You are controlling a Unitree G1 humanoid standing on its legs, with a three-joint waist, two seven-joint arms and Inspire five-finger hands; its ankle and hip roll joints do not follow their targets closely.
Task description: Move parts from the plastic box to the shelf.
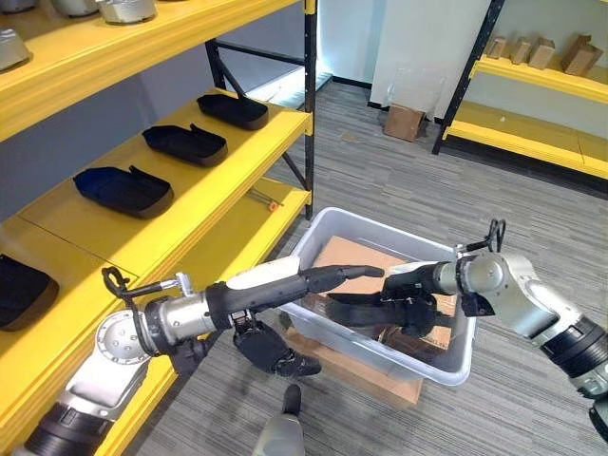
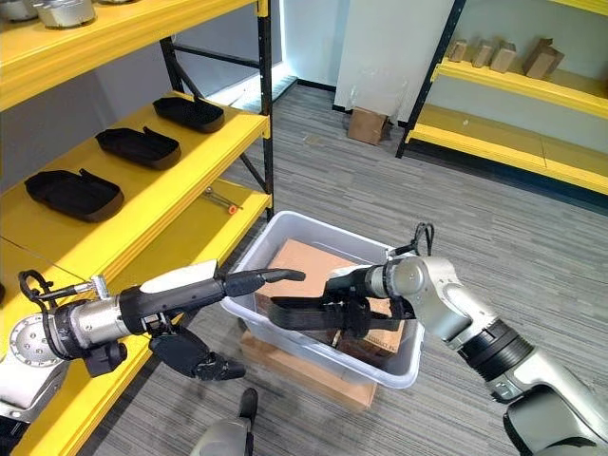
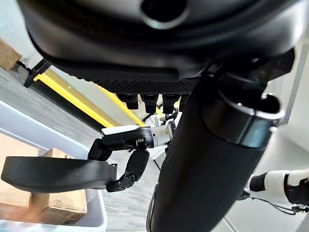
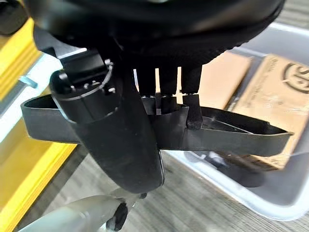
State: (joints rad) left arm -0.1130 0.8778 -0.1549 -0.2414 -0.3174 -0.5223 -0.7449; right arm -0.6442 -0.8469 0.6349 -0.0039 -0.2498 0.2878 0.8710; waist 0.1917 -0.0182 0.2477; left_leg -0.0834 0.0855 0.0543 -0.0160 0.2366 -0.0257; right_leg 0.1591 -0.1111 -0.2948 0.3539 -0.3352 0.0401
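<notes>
1. We've got the right hand over the plastic box, fingers and thumb curled round a long black part. The right wrist view shows the fingers hooked over the part's upper edge, which keeps the shallow, tray-like piece level and clear of the box wall.

2. The part sits above the box's interior, lying lengthwise toward the shelf side of the box. It rides over the cardboard cartons inside the box, touching none of them as far as we can tell.

3. Our left hand reaches in over the shelf-side rim of the box, fingers straight and relaxed, holding nothing. We judge it is lined up just above the part's free end to take a share of the load or receive a handover.

4. Beside the box, the yellow shelf already carries a row of similar black parts, each lying flat with gaps between. That spacing suggests where this one is meant to go.

5. We reckon the lift is underway; the transfer to the shelf is not yet done.
</notes>
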